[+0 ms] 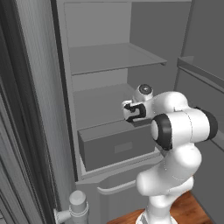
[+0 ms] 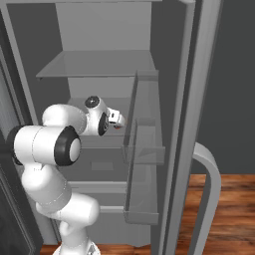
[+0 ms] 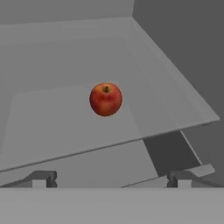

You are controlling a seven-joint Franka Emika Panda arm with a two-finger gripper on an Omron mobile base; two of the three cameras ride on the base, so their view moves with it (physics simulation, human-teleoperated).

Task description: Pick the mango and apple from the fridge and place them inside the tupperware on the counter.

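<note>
Lining up on the apple [image 3: 106,99], alone mid-shelf in the fridge [image 1: 100,57], tool [image 3: 111,178] wide and well short: drive straight in, keep the fruit centred between fingers, then close.

apple [image 3: 106,99]: glossy smooth red skin | fridge [image 1: 100,65] shelves: matt flat grey | floor [image 2: 229,209]: polished reddish wood grain
</note>
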